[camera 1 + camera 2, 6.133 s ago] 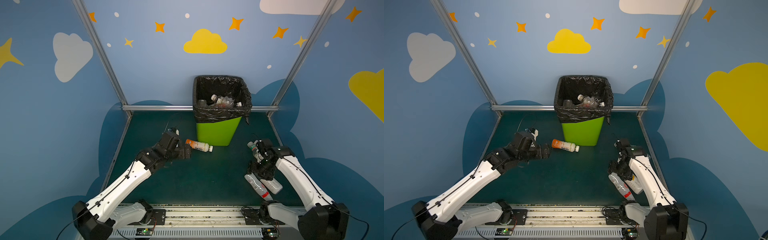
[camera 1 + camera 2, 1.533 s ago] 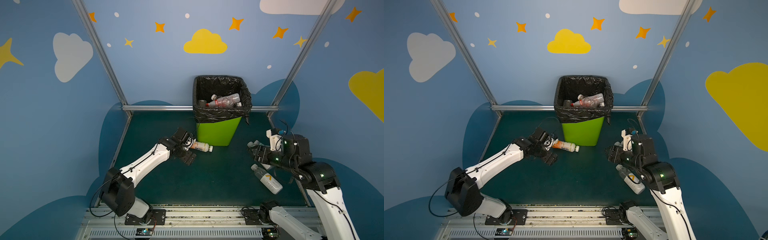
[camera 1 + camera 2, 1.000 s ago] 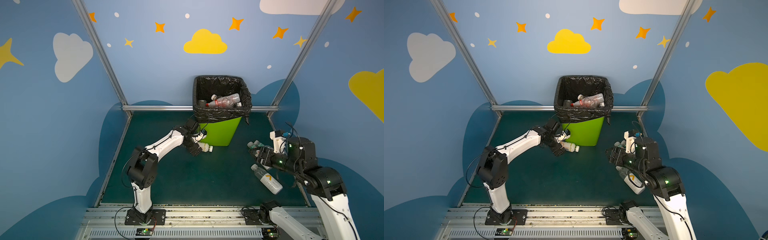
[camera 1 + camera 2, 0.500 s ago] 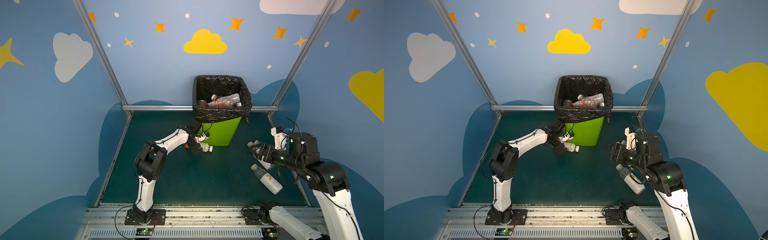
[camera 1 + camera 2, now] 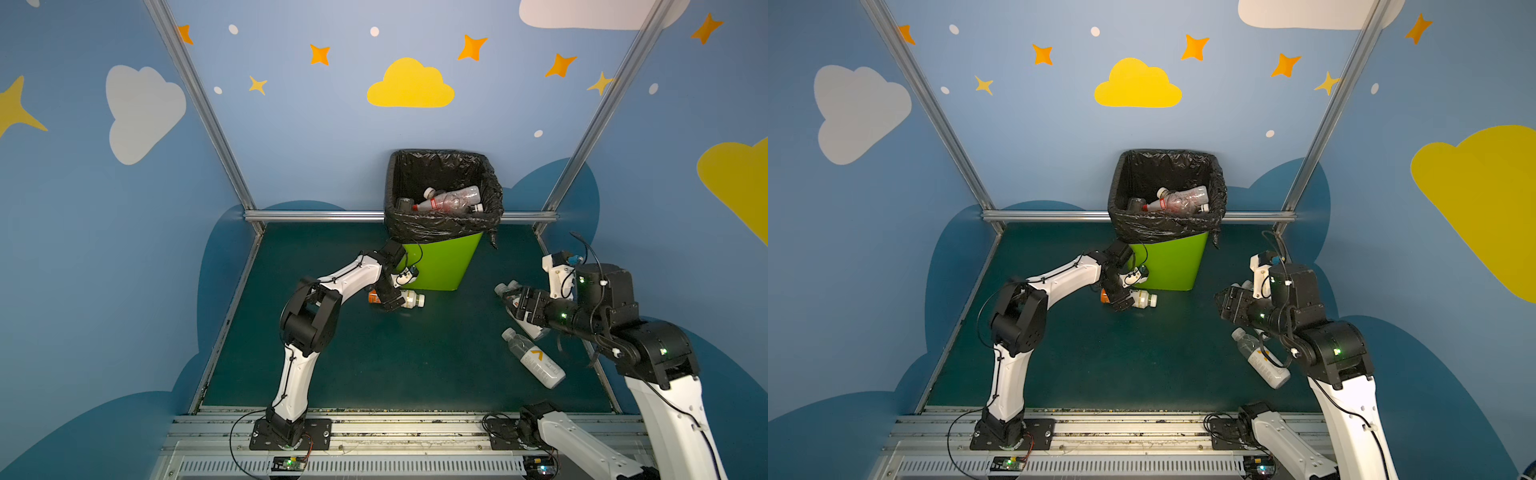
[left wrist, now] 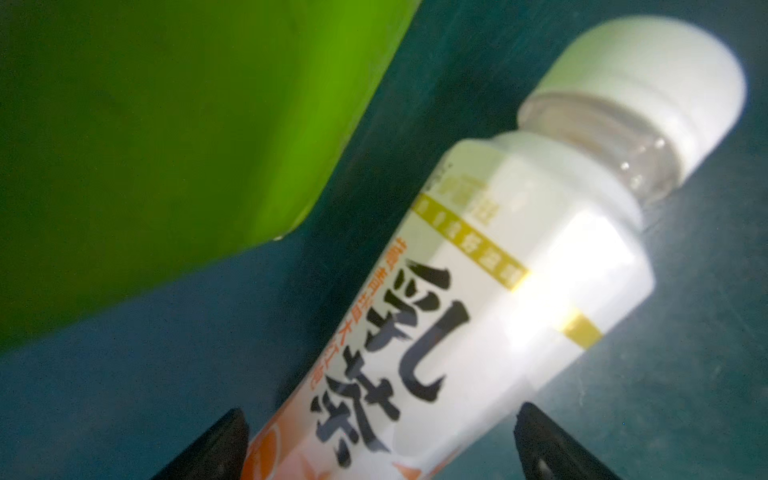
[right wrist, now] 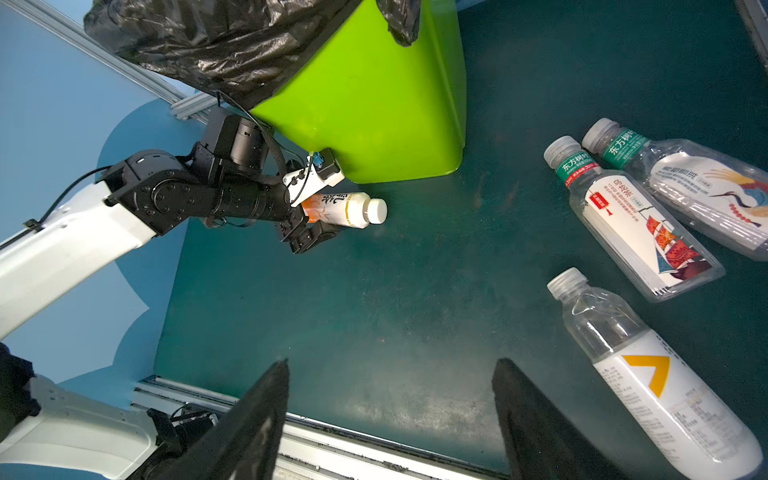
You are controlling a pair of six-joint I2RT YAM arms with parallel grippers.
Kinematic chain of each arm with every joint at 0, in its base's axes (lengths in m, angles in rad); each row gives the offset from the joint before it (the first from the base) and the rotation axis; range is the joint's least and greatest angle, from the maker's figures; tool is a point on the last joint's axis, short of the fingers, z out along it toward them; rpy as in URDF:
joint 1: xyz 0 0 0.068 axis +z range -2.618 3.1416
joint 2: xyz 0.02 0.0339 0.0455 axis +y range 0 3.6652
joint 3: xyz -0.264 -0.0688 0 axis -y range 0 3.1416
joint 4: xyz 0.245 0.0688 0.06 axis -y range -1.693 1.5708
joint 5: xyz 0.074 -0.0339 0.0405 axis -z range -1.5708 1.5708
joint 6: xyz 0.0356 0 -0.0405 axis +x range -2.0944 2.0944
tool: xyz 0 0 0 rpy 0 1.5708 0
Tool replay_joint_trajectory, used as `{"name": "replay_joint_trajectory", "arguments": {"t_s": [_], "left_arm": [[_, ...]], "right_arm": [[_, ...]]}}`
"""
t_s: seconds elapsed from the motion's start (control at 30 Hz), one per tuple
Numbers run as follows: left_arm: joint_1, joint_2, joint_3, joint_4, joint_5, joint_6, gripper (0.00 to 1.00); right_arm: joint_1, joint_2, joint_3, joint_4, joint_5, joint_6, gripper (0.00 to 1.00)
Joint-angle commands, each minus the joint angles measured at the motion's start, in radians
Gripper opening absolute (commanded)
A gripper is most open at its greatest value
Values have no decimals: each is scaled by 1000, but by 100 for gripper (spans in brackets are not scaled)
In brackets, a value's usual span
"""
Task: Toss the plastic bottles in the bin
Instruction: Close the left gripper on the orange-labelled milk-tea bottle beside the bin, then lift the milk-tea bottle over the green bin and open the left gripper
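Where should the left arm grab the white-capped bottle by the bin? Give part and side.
Probably best: grip the bottle at its labelled middle, across its width, from above. It lies flat on the mat, apart from the bin; the left gripper holds open jaws astride its lower body.

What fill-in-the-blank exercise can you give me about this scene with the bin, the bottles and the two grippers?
1. The green bin is lined with a ____ bag.
2. The open left gripper stands around a lying bottle whose cap is ____.
3. The right gripper is open and holds ____.

Missing words: black; white; nothing.
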State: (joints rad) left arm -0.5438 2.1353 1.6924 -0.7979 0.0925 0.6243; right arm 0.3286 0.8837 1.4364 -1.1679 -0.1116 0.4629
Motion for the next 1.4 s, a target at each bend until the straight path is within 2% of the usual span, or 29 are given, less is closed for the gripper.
{"name": "replay_joint_trajectory", "arguments": {"t_s": [0.0,0.2,0.43,0.5,0.57,0.83,0.9,0.97,1.03,1.2,1.37], "left_arm": [[1,14,17,-144,50,-51,100],[-17,-91,-108,-128,82,-124,100],[-43,-161,-197,-89,112,-231,95],[-44,-159,-196,-86,113,-248,85],[-44,-150,-187,-90,112,-263,70],[-44,-111,-165,-92,113,-279,69],[-44,-89,-147,-107,113,-287,63],[-43,-71,-128,-125,113,-302,49],[-40,-78,-135,-120,148,-316,47],[-18,-170,-206,-103,175,-355,45],[21,-389,-362,-67,195,-421,45]], "right_arm": [[-6,-17,18,-11,22,-20,78],[-8,-30,-6,3,11,-21,78],[-8,-43,-36,17,-6,-18,78],[-8,-45,-38,18,-10,-21,78],[-8,-48,-41,15,-13,-19,78],[-10,-90,-55,-9,9,-18,78],[-10,-102,-55,-18,21,-19,78],[-10,-113,-54,-28,31,-17,78],[-10,-119,-52,-36,38,-17,78],[-11,-132,-44,-51,55,-15,78],[-11,-134,-50,-41,58,-9,78]]}}
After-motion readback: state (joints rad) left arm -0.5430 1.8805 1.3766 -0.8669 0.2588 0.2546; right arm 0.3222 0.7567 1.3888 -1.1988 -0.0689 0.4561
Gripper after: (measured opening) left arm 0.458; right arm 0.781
